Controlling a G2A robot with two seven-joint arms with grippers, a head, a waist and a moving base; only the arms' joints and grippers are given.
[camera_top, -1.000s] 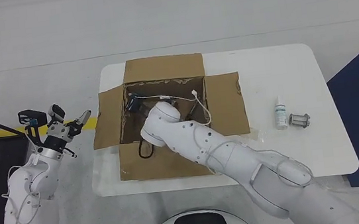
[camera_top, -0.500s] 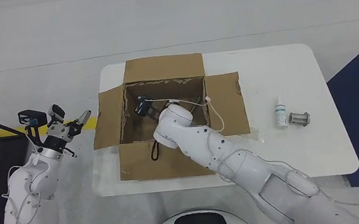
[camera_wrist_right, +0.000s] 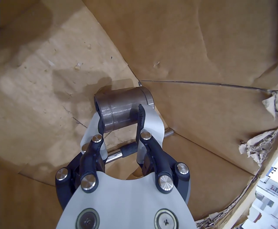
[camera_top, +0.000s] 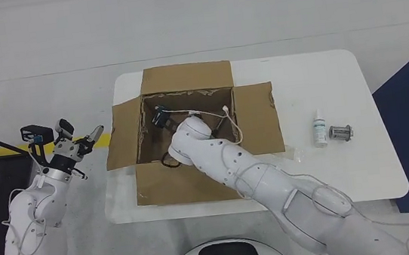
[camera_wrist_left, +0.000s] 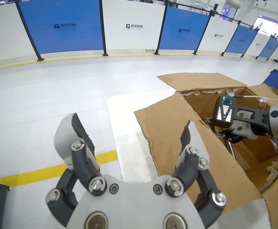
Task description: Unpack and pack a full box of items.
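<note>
Dull grey metal cylinder (camera_wrist_right: 123, 103), grooved near its ends, lying crosswise at the right gripper's part-open fingertips deep inside the cardboard box (camera_top: 184, 78), walls close. Left gripper (camera_wrist_left: 131, 119), jaws wide, over open floor beside the table (camera_top: 320, 76).

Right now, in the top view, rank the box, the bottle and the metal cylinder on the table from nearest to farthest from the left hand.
1. Box, right beside the left hand.
2. Bottle, on the table past the box's right flap.
3. Cylinder, just beyond the bottle.

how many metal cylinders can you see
2: one cylinder at the right claw inside the box, one cylinder on the table beside the bottle. Others may be hidden in the box.
</note>
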